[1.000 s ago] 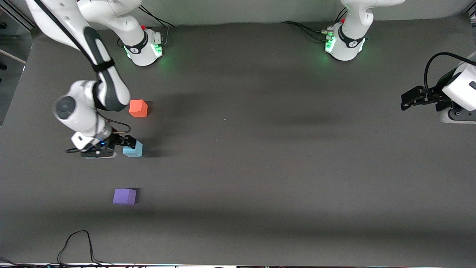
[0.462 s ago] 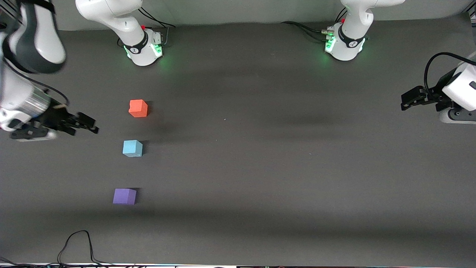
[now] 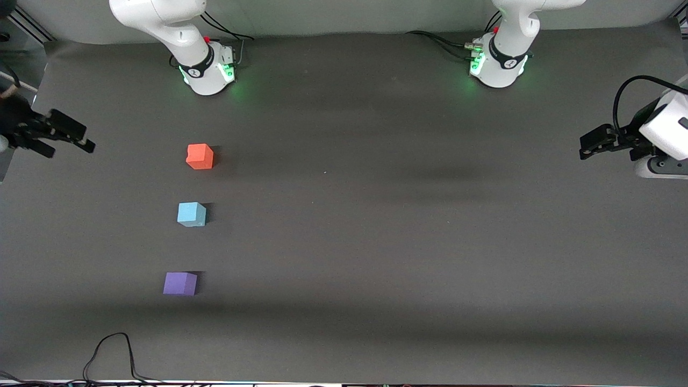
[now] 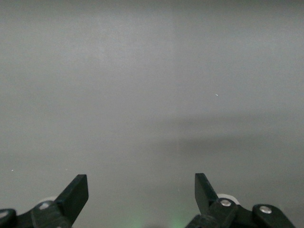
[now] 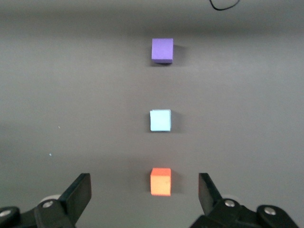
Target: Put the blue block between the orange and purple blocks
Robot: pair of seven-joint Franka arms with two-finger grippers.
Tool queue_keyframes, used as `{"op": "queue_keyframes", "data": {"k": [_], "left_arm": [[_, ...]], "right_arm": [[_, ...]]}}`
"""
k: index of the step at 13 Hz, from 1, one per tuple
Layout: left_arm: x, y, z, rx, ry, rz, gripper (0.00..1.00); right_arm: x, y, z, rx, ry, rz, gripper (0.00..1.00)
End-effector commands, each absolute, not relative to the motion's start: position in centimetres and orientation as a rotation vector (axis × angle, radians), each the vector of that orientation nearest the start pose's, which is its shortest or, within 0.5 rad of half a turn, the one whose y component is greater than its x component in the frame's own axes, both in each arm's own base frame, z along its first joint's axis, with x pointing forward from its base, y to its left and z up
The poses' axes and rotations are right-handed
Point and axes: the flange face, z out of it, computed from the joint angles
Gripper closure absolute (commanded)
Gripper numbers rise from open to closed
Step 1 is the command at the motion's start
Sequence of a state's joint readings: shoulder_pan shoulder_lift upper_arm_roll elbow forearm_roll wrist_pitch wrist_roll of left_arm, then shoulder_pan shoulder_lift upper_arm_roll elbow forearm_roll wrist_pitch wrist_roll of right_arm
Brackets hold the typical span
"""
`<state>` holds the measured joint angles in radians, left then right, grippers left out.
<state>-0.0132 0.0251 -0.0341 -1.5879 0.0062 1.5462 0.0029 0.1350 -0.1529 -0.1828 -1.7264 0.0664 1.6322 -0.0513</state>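
The blue block point(image 3: 191, 214) stands on the table in a line between the orange block point(image 3: 200, 156), which is farther from the front camera, and the purple block point(image 3: 180, 283), which is nearer. My right gripper point(image 3: 86, 137) is open and empty, raised over the right arm's end of the table, apart from all three blocks. The right wrist view shows the orange block point(image 5: 160, 181), the blue block point(image 5: 160, 120) and the purple block point(image 5: 162, 50) in a row past the open right gripper point(image 5: 143, 180). My left gripper point(image 3: 582, 149) waits open and empty at the left arm's end; it also shows in the left wrist view point(image 4: 140, 178).
The dark grey table mat point(image 3: 376, 242) carries only the three blocks. A black cable point(image 3: 107, 349) loops at the table's edge nearest the front camera. The two arm bases point(image 3: 207, 67) point(image 3: 497, 64) stand along the edge farthest from it.
My right gripper has let go of the blue block, opened, and pulled up and away toward the right arm's end of the table. The blocks and the left arm have not moved.
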Motion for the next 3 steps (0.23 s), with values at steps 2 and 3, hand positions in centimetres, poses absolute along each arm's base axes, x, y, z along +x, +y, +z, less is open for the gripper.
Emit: {"op": "queue_keyframes", "data": {"k": [2,3], "left_arm": [[55.74,-2.6,60.38,-3.143,0.099,0.087,0.0],[55.76,-2.6,60.39,-3.143,0.099,0.085,0.0]], "right_arm": [[50.92,-0.55,64.82,-3.114,0.072,-0.018,0.0],[50.92,-0.45,64.83,-3.112,0.077,-0.018,0.0]]}}
